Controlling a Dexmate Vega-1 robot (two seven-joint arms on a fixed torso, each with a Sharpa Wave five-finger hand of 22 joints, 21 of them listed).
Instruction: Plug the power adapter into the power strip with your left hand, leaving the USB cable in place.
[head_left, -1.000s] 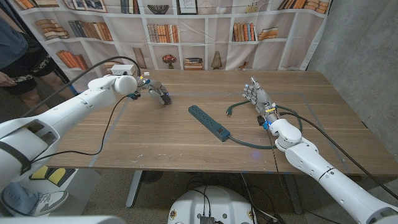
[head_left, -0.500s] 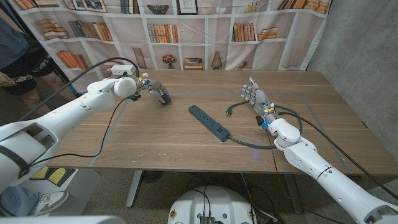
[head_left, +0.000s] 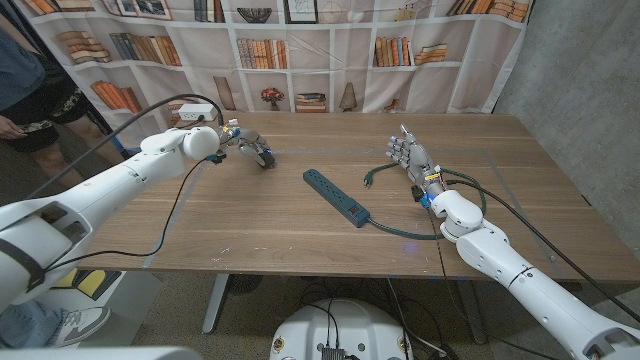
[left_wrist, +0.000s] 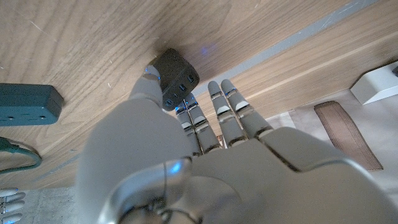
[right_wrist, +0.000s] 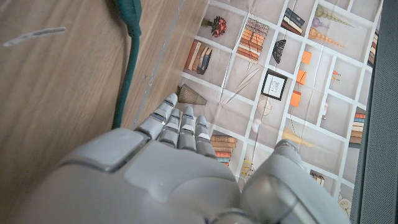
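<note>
The dark power adapter (head_left: 263, 155) lies on the table's far left part. My left hand (head_left: 240, 141) reaches over it. In the left wrist view the thumb (left_wrist: 147, 89) presses one side of the adapter (left_wrist: 175, 76) and the fingers reach past its other side, so it is not yet pinched while it sits on the wood. The dark teal power strip (head_left: 335, 195) lies at an angle in the middle, its end (left_wrist: 28, 104) a short way from the adapter. My right hand (head_left: 411, 156) stands on its edge at the right, fingers straight, holding nothing.
The strip's green cord (head_left: 405, 232) loops past my right wrist, and its plug (head_left: 370, 179) lies loose beside the right hand. A white box (head_left: 194, 112) with a cable sits at the far left table edge. A person stands at the far left.
My left hand has closed a little over the adapter. The right hand and the power strip have not moved.
</note>
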